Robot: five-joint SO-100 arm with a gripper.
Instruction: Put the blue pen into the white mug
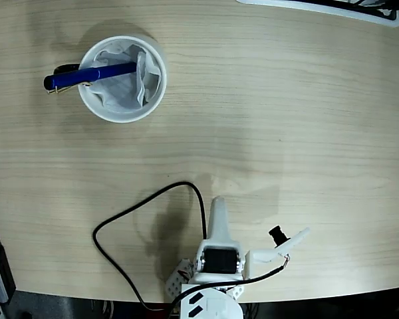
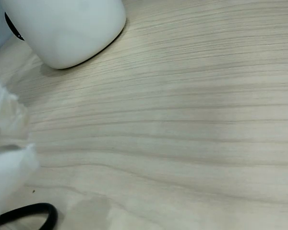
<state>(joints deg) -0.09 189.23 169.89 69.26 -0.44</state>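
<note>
Looking at the blue pen, it's already lying in the white mug near the tabletop's far left corner, cap end poking over the rim. My claw sits empty by the near edge; can't tell if it's apart. I'd just stay clear.

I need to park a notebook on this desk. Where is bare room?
Free: the wide stretch right of the mug, up to the white tray edge at top. Also the left edge below the mug. Crowded: bottom centre, with the cable and arm.
</note>
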